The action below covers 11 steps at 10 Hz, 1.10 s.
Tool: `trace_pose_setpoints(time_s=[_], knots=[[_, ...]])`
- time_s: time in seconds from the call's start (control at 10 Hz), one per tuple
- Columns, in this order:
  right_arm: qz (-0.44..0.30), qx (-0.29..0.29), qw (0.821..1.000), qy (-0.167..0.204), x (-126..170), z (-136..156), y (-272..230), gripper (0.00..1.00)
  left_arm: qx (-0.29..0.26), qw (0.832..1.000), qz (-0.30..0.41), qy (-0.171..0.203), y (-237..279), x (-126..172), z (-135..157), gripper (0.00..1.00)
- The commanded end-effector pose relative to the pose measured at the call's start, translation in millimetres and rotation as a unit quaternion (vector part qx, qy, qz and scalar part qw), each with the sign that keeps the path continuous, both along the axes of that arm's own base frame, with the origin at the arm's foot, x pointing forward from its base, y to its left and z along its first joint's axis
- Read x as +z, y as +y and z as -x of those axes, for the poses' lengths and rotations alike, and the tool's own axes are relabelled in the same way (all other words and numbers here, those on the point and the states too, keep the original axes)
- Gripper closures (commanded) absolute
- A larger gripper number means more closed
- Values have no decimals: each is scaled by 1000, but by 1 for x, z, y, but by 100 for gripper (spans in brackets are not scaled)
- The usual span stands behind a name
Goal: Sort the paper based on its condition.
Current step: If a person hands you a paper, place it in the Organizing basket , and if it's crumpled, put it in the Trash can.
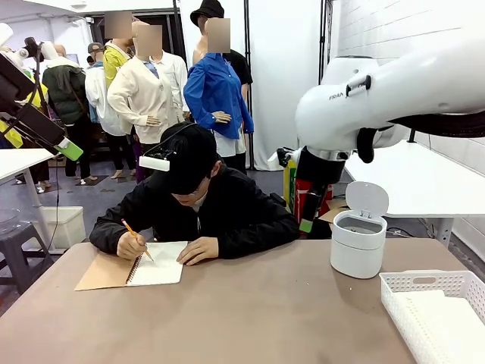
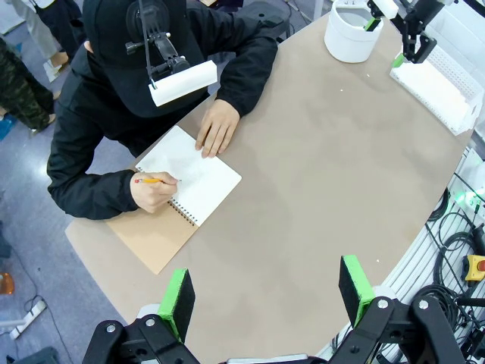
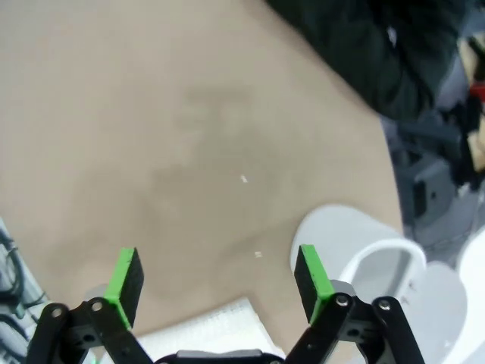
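Paper for sorting is, we judge, not yet loose on the table point(image 1: 258, 318). In the front view, a person at the far side writes with a pencil point(image 1: 136, 239) on the open white page of a spiral notebook point(image 1: 159, 265), left of centre; a white bin point(image 1: 356, 246) with its lid flipped up stands on the right; a white perforated basket point(image 1: 424, 282) sits at the near right corner, and it holds some flat white sheets; the white right arm point(image 1: 394, 91) hangs high above both.

In the left wrist view, looking down from over the near edge, the left gripper point(image 2: 267, 296) has its green pads spread wide with nothing between them, well above bare brown tabletop; the notebook lies at the far side in front of the person; bin and basket are away to the right.

In the right wrist view, the right gripper point(image 3: 218, 282) is likewise spread to its full width and empty; beneath it we see tabletop, the bin's rim, and a corner of the basket close below its fingers.

We judge that no piece is being sorted just now: neither gripper carries a piece, and some flat sheets already lie in the basket.
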State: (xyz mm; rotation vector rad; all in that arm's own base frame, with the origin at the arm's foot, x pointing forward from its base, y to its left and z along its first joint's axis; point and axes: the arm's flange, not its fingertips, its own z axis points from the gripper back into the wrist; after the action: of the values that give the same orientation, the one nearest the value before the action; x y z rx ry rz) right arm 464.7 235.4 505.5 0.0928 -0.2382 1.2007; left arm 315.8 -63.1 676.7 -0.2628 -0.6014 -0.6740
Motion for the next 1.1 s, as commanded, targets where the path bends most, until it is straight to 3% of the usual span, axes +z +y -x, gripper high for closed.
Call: trace_pose_setpoints(time_s=[0.0, 0.5, 0.8, 1.0], knots=[[-55, 31, 998, 22, 15, -3, 5, 0, 1, 1000, 1, -3, 0, 0, 0, 0], [-150, -26, 988, -39, 72, -3, 51, 0, 1, 1000, 1, -3, 0, 0, 0, 0], [-175, -70, 981, -35, 110, 4, 46, 0, 1, 1000, 1, -3, 0, 0, 0, 0], [-176, -65, 982, -18, 131, 4, 34, 0, 1, 1000, 1, -3, 0, 0, 0, 0]])
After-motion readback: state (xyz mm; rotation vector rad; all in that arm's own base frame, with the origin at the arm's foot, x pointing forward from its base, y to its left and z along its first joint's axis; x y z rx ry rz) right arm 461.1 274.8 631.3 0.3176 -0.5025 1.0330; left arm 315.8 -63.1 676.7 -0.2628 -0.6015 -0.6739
